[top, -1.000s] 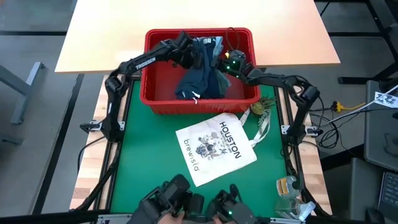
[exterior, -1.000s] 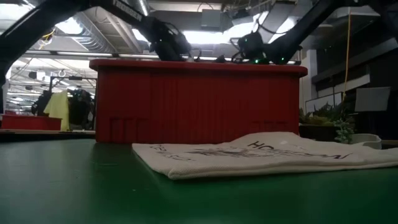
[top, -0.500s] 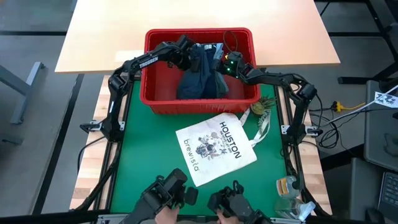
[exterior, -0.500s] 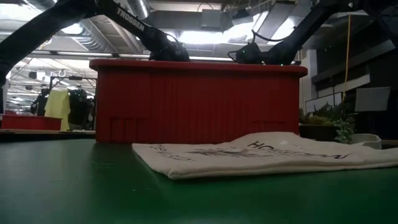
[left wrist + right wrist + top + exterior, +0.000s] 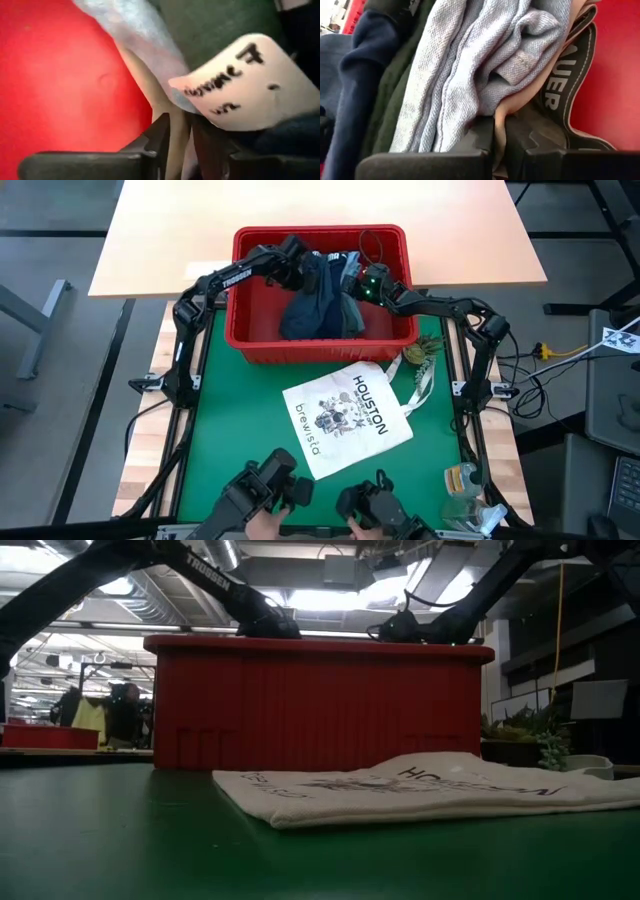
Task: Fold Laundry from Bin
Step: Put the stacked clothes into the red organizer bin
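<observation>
Laundry [image 5: 322,300] heaped in bin [image 5: 250,340], far half. Left gripper [image 5: 298,268] and right gripper [image 5: 358,280] flank heap, each pinching beige fabric edge; heap lies between them, equally near.

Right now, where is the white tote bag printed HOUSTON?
In the high view the tote bag lies flat on the green mat, just in front of the red bin, apart from it and from both arms.

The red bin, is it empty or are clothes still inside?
Not empty. The high view shows a bundle of dark clothes inside the red bin.
</observation>
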`<move>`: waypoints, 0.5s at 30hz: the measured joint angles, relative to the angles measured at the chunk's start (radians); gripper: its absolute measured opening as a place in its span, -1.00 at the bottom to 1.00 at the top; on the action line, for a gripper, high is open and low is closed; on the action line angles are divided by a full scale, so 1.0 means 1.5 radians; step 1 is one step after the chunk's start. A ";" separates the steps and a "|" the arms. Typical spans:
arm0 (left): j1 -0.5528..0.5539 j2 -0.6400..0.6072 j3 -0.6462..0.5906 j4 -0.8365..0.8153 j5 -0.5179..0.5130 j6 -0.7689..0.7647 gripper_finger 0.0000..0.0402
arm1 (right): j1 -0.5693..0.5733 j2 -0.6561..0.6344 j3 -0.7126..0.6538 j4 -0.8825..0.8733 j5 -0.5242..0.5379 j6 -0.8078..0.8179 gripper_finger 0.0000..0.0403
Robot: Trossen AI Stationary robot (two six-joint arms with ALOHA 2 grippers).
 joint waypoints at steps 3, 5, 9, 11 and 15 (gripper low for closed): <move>0.006 0.000 0.000 -0.002 0.004 0.000 -0.53 | -0.013 0.000 0.000 -0.013 -0.015 0.001 -0.88; 0.009 -0.001 0.000 -0.007 0.012 0.000 -0.50 | -0.025 0.000 0.000 -0.018 -0.044 0.002 -0.83; 0.016 -0.002 0.000 -0.008 0.021 0.016 -0.49 | -0.040 0.000 -0.001 -0.019 -0.076 0.002 -0.61; 0.021 -0.002 0.000 -0.010 0.022 0.046 -0.49 | -0.043 0.000 -0.001 -0.020 -0.076 0.001 -0.49; 0.031 -0.010 0.000 -0.045 0.021 0.068 -0.49 | -0.062 0.000 -0.001 -0.027 -0.098 -0.001 -0.36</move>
